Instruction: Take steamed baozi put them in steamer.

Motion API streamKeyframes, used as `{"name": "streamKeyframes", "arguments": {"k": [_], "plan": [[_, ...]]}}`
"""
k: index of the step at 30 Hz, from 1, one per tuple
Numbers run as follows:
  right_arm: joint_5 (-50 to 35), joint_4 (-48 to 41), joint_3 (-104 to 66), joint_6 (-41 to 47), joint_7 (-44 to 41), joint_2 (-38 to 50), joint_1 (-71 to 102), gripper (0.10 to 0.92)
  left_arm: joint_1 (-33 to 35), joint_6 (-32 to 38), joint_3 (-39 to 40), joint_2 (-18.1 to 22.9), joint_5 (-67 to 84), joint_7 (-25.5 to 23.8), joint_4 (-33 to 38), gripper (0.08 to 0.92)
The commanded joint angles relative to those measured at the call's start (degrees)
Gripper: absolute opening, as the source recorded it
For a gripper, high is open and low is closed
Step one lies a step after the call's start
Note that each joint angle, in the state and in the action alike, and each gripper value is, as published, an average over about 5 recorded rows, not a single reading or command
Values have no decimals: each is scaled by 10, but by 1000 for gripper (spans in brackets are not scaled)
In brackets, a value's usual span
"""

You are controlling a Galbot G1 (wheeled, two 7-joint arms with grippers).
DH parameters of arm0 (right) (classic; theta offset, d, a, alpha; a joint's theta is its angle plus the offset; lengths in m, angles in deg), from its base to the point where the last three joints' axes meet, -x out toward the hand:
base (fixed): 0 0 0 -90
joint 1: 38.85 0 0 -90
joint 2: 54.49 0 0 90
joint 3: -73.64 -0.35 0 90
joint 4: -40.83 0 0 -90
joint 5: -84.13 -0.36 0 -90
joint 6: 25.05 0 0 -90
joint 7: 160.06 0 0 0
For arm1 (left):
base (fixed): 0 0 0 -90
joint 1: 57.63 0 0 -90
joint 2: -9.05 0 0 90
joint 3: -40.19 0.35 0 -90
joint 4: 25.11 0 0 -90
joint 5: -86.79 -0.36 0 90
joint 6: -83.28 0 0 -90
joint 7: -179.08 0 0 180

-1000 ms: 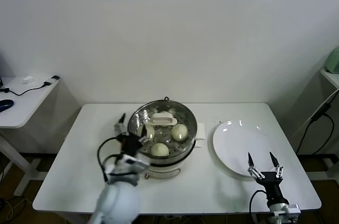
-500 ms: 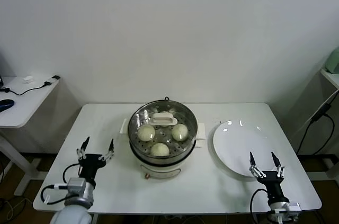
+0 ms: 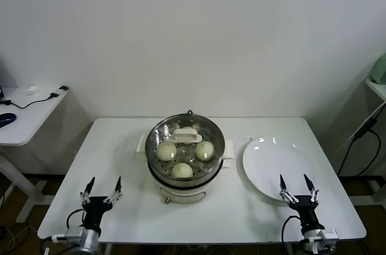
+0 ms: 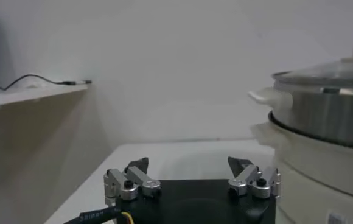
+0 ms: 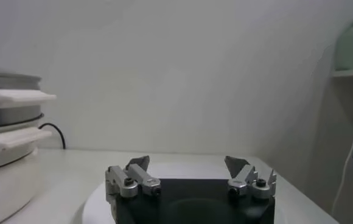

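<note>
The steamer point(image 3: 186, 178) stands mid-table, its glass lid with a white handle point(image 3: 187, 136) resting on top. Through the lid I see three pale steamed baozi point(image 3: 166, 149) point(image 3: 205, 149) point(image 3: 182, 169) on the perforated tray. My left gripper point(image 3: 101, 187) is low at the table's front left, open and empty, well away from the pot. My right gripper point(image 3: 295, 185) is at the front right, open and empty, by the near rim of the plate. The left wrist view shows the open left gripper point(image 4: 188, 165) with the steamer point(image 4: 328, 122) off to one side. In the right wrist view the open right gripper point(image 5: 187, 163) has the steamer point(image 5: 6, 122) farther off.
A flat white plate point(image 3: 271, 164) with nothing on it lies to the right of the steamer. A small side table point(image 3: 30, 110) with cables stands off to the left. A shelf point(image 3: 377, 86) and a hanging cable are at the far right.
My left gripper has drawn back from the steamer's left side to the table's front left corner. The right gripper has barely moved.
</note>
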Motion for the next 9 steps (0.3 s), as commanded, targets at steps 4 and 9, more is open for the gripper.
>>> {"name": "streamKeyframes", "arguments": {"k": [4,9], "plan": [[-2,-1,12,7,1,-1,-2,823,20,46,-10,2,7,-4,-22,823],[-3,-1,14,8,1,-1,-2,823,21,47,-7,5,1,-4,-18,823]]}}
